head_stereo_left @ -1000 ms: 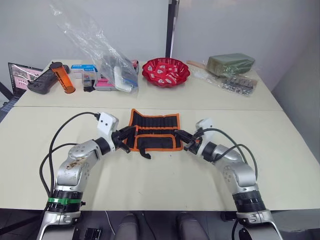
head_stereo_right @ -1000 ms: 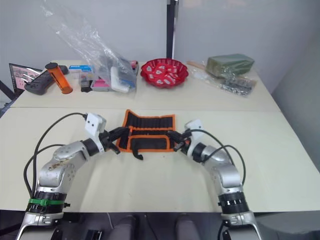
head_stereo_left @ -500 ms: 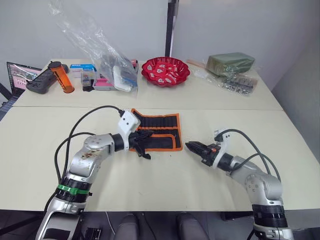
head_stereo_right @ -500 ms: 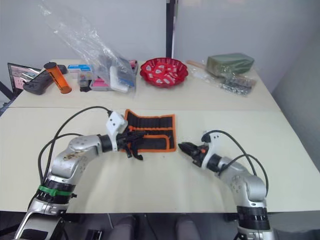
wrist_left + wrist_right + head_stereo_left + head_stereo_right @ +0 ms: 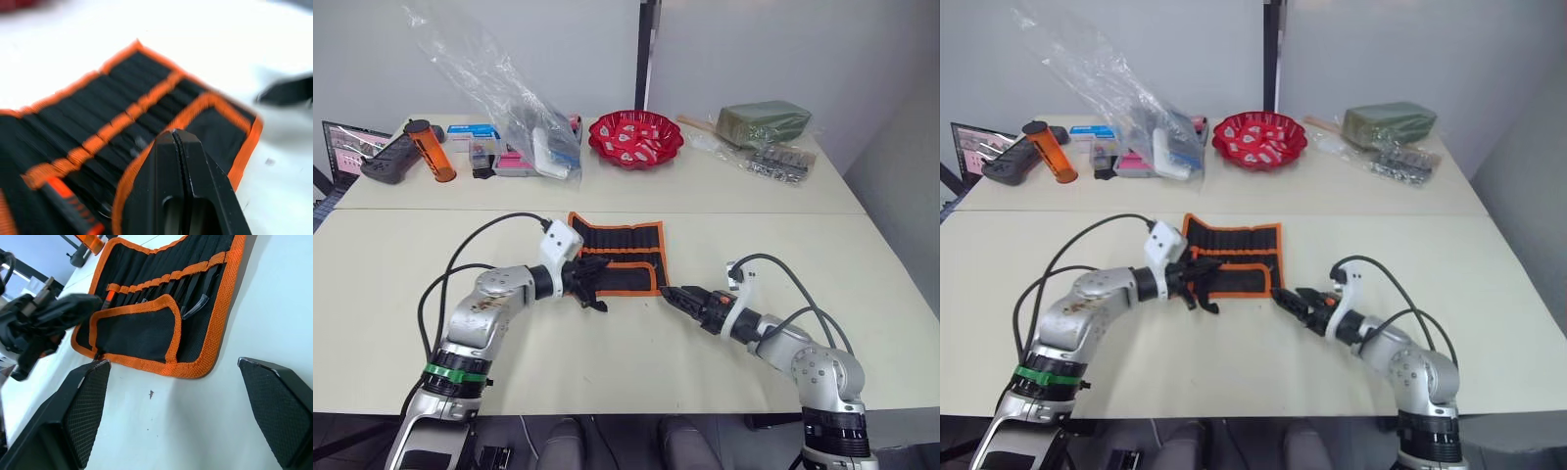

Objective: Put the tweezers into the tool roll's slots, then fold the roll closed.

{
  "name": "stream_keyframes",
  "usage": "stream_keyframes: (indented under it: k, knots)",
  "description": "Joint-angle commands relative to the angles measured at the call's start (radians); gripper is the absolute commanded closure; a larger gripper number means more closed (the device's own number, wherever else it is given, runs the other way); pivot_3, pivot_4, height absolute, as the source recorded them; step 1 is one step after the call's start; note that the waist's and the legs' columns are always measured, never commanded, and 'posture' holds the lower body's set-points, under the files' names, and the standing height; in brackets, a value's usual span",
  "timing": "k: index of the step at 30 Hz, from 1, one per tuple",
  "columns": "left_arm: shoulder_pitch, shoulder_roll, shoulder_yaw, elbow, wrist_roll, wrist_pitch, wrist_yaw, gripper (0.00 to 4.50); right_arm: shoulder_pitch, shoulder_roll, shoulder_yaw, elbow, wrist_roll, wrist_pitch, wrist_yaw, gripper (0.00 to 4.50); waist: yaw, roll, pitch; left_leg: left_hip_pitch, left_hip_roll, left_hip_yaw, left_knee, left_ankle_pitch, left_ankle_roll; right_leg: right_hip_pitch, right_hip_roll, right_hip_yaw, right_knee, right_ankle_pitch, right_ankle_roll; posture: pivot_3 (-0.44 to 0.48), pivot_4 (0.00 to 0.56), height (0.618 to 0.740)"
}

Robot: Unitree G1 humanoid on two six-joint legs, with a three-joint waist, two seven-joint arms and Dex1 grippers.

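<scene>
The tool roll (image 5: 619,258) lies flat and open on the cream table (image 5: 636,352), right between my two hands. My left gripper (image 5: 590,277) sits at its near left corner, fingers pressed together edge to edge in my left wrist view, over the orange edging; whether they pinch the fabric I cannot tell. My right gripper (image 5: 672,295) points in at the roll's near right corner, just beside it and not touching, and its fingers (image 5: 83,406) stand wide apart, textured black pads framing the roll in my right wrist view.

The roll is black woven fabric bound in bright orange tape, with a rounded flap pocket along the near side. The slots (image 5: 168,281) run in a row under an orange strip, and the tweezers (image 5: 198,296) sit in them, slim dark metal, tips poking out below the trim. A black strap (image 5: 598,305) trails off the near left corner.

My left arm bends at the elbow and reaches in from the left; my right forearm stretches low across the table from the right
</scene>
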State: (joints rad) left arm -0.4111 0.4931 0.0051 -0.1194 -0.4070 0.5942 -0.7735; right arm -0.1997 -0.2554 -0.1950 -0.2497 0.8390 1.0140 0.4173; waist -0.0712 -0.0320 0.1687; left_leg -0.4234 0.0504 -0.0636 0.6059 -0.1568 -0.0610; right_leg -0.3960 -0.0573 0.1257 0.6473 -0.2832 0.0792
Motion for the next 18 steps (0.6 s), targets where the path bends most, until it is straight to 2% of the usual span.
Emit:
stream_keyframes:
  k: [1,5,10,18]
  knots:
    - [0.051,0.083,0.118,-0.146,-0.113,0.043,-0.059,4.5,-0.011,0.012,-0.026,-0.016,0.084,0.063,-0.019,0.04,-0.001,0.0,0.0,0.0,0.0,0.0,0.0,0.0,0.0,-0.001,0.0,0.0,0.0,0.0,0.0,0.0,0.15,0.74]
    - [0.128,0.187,0.232,-0.212,-0.195,0.081,-0.102,4.5,-0.018,0.021,-0.035,0.006,0.114,0.098,-0.049,0.04,0.001,0.0,0.0,0.0,0.0,0.0,0.0,0.0,0.0,-0.001,0.0,0.0,0.0,0.0,0.0,0.0,0.15,0.74]
    - [0.213,0.287,0.337,-0.219,-0.24,0.092,-0.143,4.5,-0.055,0.048,-0.049,0.075,0.131,0.151,-0.124,0.04,0.002,0.0,0.0,0.0,0.0,0.0,0.0,0.0,0.0,-0.001,0.0,0.0,0.0,-0.001,-0.002,0.0,0.15,0.74]
    - [0.275,0.314,0.389,-0.261,-0.264,0.096,-0.113,4.5,-0.119,0.071,-0.038,0.171,0.107,0.174,-0.173,0.04,-0.003,-0.001,0.0,0.001,0.001,0.001,0.0,0.0,0.0,-0.001,0.0,0.0,0.0,-0.002,-0.005,0.0,0.15,0.74]
